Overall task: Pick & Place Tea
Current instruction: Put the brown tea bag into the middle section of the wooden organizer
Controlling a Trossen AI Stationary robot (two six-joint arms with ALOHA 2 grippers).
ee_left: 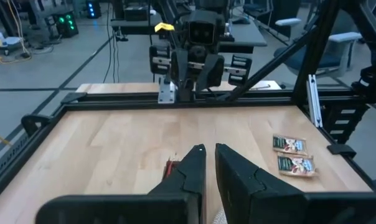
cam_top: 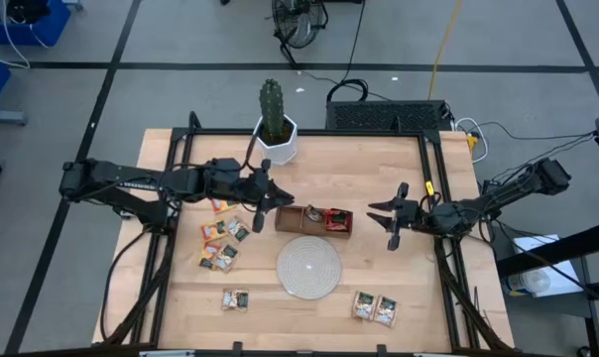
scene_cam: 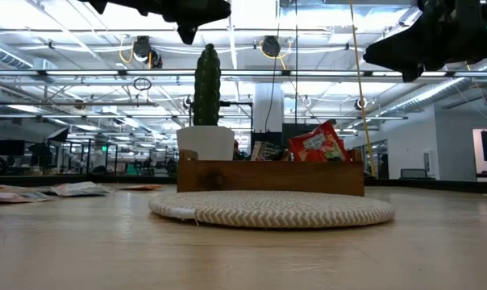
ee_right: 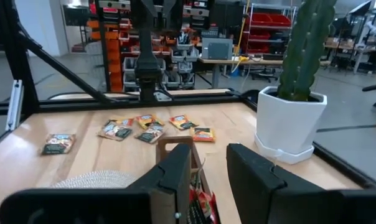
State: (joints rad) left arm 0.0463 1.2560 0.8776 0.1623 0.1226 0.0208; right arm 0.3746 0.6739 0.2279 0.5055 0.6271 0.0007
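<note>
- Half hidden in the low view: brown wooden tray behind the round woven disc; only a red sachet and a dark one poke above its wall.
- Cut off at the low view's upper edge: both arms, seen only as dark shapes.
- Hard to count inside the tray from above: two or three sachets in a long box with dividers.
- Loose tea on the pale plank table: cluster of about five flat square sachets left of the tray, orange, red and green; one more near the front edge; two green ones at front right.
- One ribbed green cactus in a white faceted pot at the back edge.
- Left gripper above the table just beside the tray's left end, fingers nearly together, a narrow gap, nothing between them.
- Right gripper right of the tray, apart from it, fingers parted, grasping nothing.
</note>
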